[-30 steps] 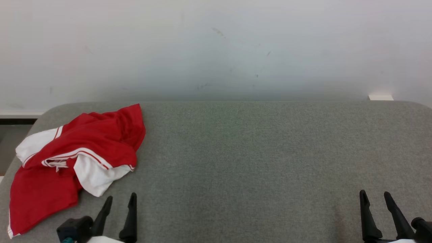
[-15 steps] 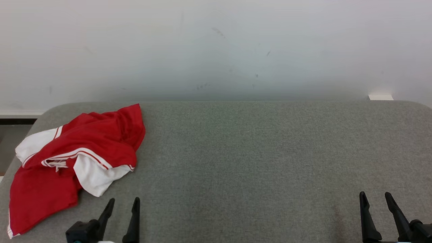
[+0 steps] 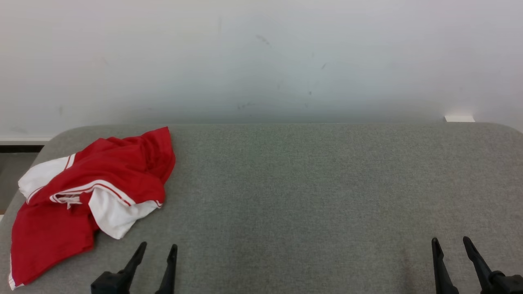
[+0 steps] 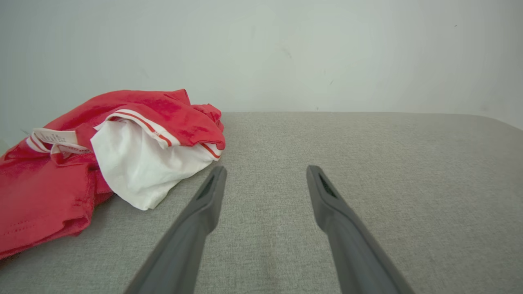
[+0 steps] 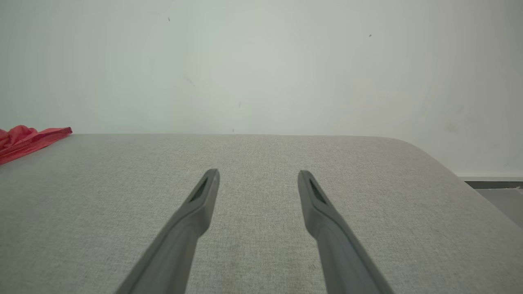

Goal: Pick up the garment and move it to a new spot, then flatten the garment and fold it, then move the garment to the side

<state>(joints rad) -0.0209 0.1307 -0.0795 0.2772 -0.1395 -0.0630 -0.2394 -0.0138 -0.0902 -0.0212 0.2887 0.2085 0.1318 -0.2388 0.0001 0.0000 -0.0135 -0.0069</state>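
A crumpled red and white garment (image 3: 88,192) lies on the left end of the grey table (image 3: 306,192). In the left wrist view the garment (image 4: 102,159) sits just left of my fingers, its white part beside the left fingertip. My left gripper (image 3: 158,247) stands open near the front edge, a little right of the garment, with nothing between its fingers. My left gripper (image 4: 264,170) points across bare cloth. My right gripper (image 3: 450,241) is open at the front right, far from the garment. In the right wrist view my right gripper (image 5: 258,174) is empty, and a red edge of the garment (image 5: 28,139) shows at far left.
A pale wall (image 3: 261,61) rises right behind the table's far edge. The table's corners are rounded, with floor past the left end (image 3: 12,171) and the right end (image 5: 498,200). A small white object (image 3: 459,118) sits at the far right edge.
Both grippers have drawn back toward the front edge, the left one also shifting a little to the right. The garment has not moved.
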